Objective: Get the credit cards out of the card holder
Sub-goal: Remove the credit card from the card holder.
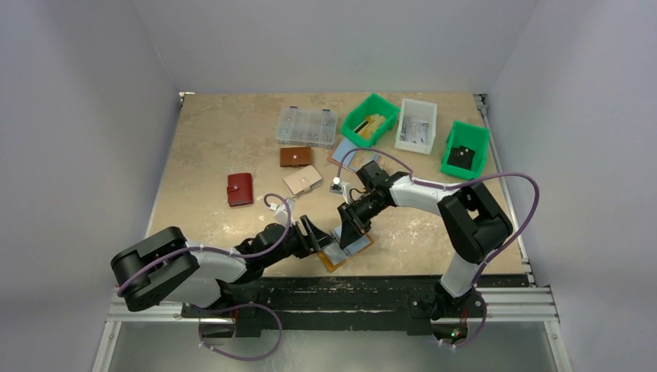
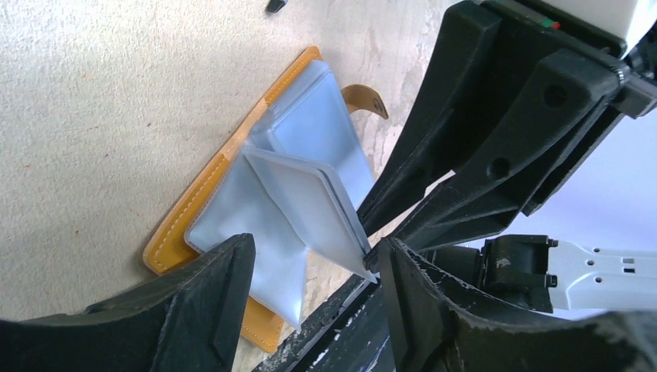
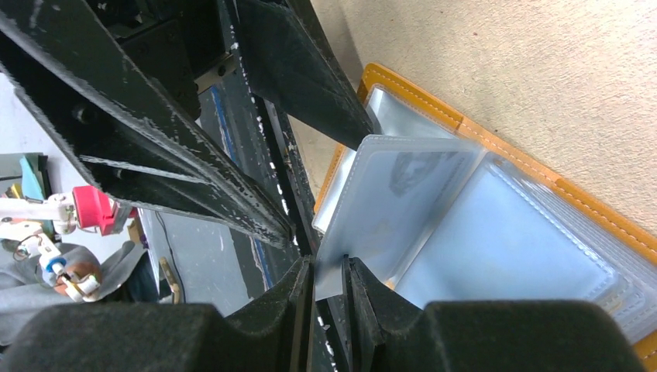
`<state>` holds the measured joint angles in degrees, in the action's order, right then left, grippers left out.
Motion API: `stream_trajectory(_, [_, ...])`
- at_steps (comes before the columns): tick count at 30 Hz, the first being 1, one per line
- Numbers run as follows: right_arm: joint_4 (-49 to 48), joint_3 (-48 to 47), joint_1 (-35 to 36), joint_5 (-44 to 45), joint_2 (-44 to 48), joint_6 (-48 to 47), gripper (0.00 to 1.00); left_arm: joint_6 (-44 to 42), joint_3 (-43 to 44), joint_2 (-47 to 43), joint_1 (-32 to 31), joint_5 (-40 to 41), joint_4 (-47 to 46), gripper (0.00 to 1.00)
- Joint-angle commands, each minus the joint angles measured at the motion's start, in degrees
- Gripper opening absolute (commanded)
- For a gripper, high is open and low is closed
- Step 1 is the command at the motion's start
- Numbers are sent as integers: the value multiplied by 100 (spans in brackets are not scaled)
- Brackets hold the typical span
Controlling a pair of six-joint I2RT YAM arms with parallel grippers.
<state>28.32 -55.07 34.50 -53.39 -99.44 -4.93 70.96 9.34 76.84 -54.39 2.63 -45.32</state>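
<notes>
Under the right wrist, unlike overhead: right pincer (image 3: 327, 271) tight on clear sleeve (image 3: 395, 209); left pincer (image 2: 316, 256) wide.

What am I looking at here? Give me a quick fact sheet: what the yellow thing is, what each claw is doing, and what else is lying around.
Card holder: mustard, lying open on the table
Right gripper: shut on a pale plastic leaf, held raised off the holder
Left gripper: open at the same leaf, gripping nothing
Elsewhere: red wallet, brown wallet
</notes>
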Motion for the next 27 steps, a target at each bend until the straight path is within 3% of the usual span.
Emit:
stream_trajectory(1, [-85, -171, 4, 320, 12, -46, 26, 43, -73, -139, 34, 155, -204, 64])
stream_trajectory(27, [-37, -188, 1, 373, -23, -137, 28, 150, 111, 517, 51, -28, -657, 63])
